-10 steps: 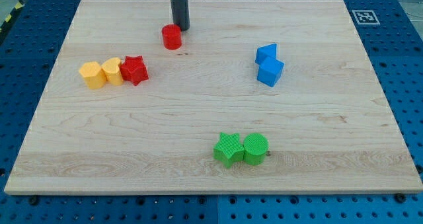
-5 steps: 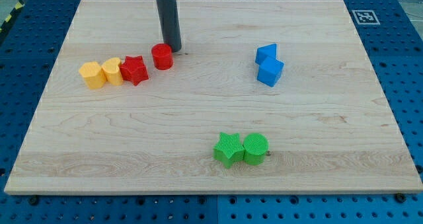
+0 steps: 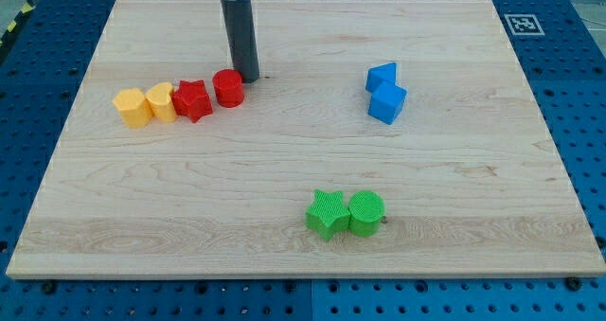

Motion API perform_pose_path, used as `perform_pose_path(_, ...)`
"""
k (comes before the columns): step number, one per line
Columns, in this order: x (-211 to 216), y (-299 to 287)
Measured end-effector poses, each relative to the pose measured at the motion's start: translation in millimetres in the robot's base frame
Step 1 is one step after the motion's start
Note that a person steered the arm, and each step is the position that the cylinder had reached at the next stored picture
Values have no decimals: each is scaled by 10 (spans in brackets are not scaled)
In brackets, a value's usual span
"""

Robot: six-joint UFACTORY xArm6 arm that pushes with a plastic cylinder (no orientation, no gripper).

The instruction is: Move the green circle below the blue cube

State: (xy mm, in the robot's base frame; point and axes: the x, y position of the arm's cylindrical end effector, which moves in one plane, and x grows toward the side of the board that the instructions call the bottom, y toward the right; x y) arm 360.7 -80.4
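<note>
While touching the green star (image 3: 327, 213) on its left, green circle (image 3: 366, 212): ridged top, low on table (image 3: 454, 198), well below blue cube (image 3: 387, 103). No fingers; tip (image 3: 248, 78) beside red cylinder (image 3: 228, 88).

Green circle (image 3: 366, 212) bottom centre; blue cube (image 3: 386, 103) upper right

Setting: lab bench, robot test rig. Evidence: wooden board (image 3: 284, 169) sits on blue perforated panel (image 3: 568, 122) with regular grid of holes, as on test tables. Black-and-white square marker (image 3: 524, 24) printed at board's top-right corner, camera-tracking type. Yellow-black hazard tape (image 3: 14, 23) at view's top left. My rod (image 3: 240, 32) stands over board.
</note>
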Motion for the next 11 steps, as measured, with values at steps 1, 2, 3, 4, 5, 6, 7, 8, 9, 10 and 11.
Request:
perform_pose_path(1, 94, 0)
perform_pose_path(2, 77, 19)
perform_pose_path(3, 75, 107)
perform_pose_path(4, 151, 106)
perform_pose_path(5, 161, 106)
perform_pose_path(6, 215, 106)
perform_pose_path(7, 253, 104)
perform_pose_path(8, 297, 97)
perform_pose_path(9, 352, 94)
perform_pose_path(10, 404, 94)
perform_pose_path(11, 433, 94)
